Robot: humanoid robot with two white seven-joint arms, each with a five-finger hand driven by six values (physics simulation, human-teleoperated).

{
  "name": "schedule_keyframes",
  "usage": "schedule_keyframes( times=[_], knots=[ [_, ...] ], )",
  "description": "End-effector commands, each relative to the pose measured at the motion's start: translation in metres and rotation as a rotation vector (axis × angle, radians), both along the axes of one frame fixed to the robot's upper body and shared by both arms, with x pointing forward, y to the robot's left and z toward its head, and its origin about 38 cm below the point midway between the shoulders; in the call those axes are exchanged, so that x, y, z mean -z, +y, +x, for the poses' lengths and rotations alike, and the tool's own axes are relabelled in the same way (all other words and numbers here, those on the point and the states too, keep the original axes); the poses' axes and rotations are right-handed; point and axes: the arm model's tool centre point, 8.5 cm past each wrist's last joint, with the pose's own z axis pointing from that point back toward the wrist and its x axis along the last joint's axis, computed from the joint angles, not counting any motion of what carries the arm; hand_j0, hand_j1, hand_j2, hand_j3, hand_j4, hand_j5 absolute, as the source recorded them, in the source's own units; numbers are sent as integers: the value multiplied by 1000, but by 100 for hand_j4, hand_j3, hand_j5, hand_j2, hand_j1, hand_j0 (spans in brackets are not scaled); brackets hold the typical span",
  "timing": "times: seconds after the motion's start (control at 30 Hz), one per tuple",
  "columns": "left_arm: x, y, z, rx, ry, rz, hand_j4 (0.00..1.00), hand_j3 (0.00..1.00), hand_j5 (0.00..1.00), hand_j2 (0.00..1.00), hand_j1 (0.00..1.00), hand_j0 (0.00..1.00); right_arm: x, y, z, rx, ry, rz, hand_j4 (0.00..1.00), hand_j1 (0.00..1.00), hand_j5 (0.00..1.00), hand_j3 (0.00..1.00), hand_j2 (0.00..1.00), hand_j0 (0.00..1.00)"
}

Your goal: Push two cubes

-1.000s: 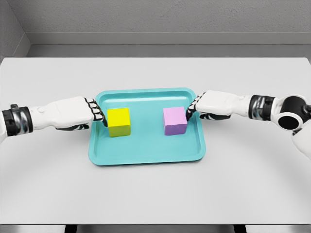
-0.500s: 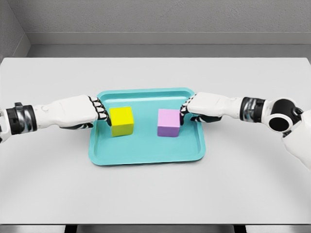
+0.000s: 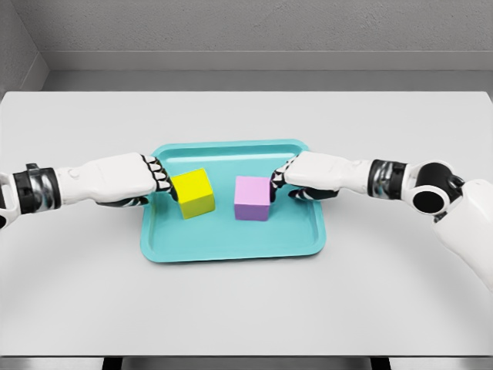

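- Head view, looking down on a pale grey table (image 3: pixel 246 308) with a teal tray (image 3: pixel 231 245) at its middle.
- A white arm enters from each side, and each hand reaches over a short edge of the tray.
- Left hand (image 3: pixel 129 179): its fingers are curled into a loose fist that grasps nothing. The dark knuckles press against the near side of a yellow cube (image 3: pixel 192 193), which sits just inward of the hand on the tray floor, turned slightly askew.
- Right hand (image 3: pixel 308 174): it too is curled shut with nothing held. Its fingertips (image 3: pixel 276 182) touch the upper outer corner of a purple cube (image 3: pixel 253 198), which sits just inward of that hand.
- Both cubes lie inside the tray, near each other, with a clear strip of teal between them; they do not touch.
- Progress, as a judgement: both pushes appear well under way, with each cube off its edge and near the tray's middle. If the cubes are meant to meet, the remaining gap must yet be closed.
- Compared with half a second ago, the purple cube has slid noticeably farther inward and the right hand has followed it over the tray. The yellow cube has moved only a little and has rotated slightly, and the left hand has barely advanced.
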Motion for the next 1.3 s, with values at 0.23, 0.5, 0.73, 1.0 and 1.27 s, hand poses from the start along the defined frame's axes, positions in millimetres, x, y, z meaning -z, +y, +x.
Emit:
schedule_keyframes(
  times=[0.23, 0.5, 0.73, 1.0, 1.27],
  knots=[
    [3, 10, 9, -41, 12, 0, 68, 68, 68, 68, 68, 68, 4, 21, -2, -44, -8, 10, 54, 54, 54, 54, 54, 54],
    [3, 2, 8, -24, 9, -13, 68, 68, 68, 68, 68, 68, 9, 10, 4, -6, 8, 5, 54, 54, 54, 54, 54, 54],
    [-4, -15, -7, 43, -10, -26, 67, 67, 67, 67, 67, 67, 2, 15, 6, -7, -5, 27, 54, 54, 54, 54, 54, 54],
    [-5, -37, -29, 125, -8, -24, 67, 67, 67, 67, 67, 67, -2, 18, 6, -15, -17, 36, 54, 54, 54, 54, 54, 54],
    [-2, -39, -31, 132, 5, -9, 67, 67, 67, 67, 67, 67, -1, 13, 6, -7, -13, 25, 54, 54, 54, 54, 54, 54]
  ],
)
